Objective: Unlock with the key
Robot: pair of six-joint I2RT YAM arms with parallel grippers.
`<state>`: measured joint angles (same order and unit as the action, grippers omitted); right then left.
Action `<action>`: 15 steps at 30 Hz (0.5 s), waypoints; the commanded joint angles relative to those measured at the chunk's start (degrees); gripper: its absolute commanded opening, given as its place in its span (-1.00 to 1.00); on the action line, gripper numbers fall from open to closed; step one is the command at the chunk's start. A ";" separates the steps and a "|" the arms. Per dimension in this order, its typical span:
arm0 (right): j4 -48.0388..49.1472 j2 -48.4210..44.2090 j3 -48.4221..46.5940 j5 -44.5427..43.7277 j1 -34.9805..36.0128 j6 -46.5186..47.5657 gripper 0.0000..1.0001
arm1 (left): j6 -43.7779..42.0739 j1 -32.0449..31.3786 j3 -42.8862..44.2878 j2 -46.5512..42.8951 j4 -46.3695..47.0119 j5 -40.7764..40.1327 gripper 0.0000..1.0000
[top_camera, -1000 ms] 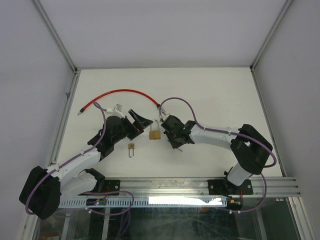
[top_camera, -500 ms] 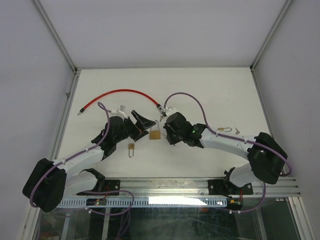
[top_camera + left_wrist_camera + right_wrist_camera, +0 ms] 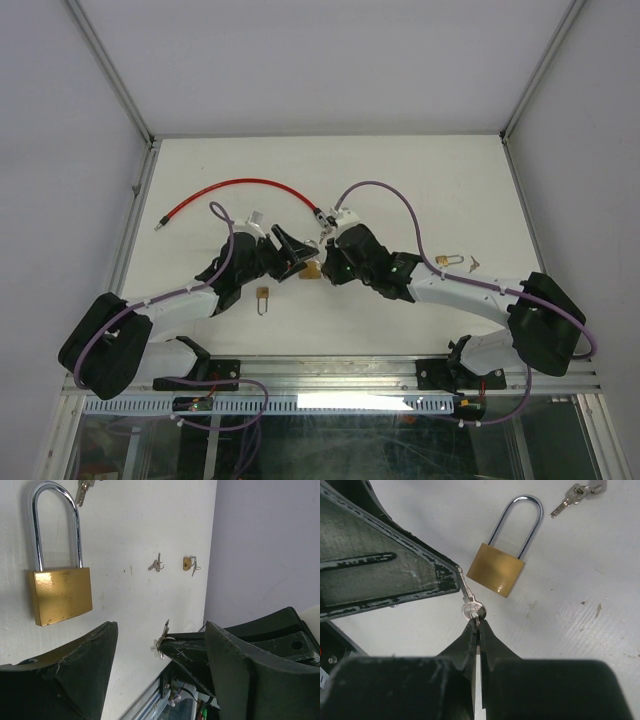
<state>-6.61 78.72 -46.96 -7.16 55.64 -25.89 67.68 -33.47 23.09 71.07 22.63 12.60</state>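
We saw the right claw [image 3: 476, 625] pinching a small key [image 3: 471, 609], its tip perhaps touching the wide-open left claw [image 3: 160, 630]; the brass padlock [image 3: 499, 572] lay flat on the bench [image 3: 600, 565] nearby.

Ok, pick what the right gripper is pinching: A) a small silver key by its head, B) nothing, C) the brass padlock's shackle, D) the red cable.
A: the right gripper is shut on the head of the small silver key, with the brass padlock lying apart from it.
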 commanded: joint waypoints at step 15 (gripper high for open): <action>6.89 -2.14 0.15 0.46 1.23 -2.84 -1.00 | -3.64 -1.37 1.25 1.78 10.16 -3.60 -0.71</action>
<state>-3.92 78.72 -46.96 -6.66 56.42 -27.59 65.84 -34.22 23.11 72.75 27.64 10.76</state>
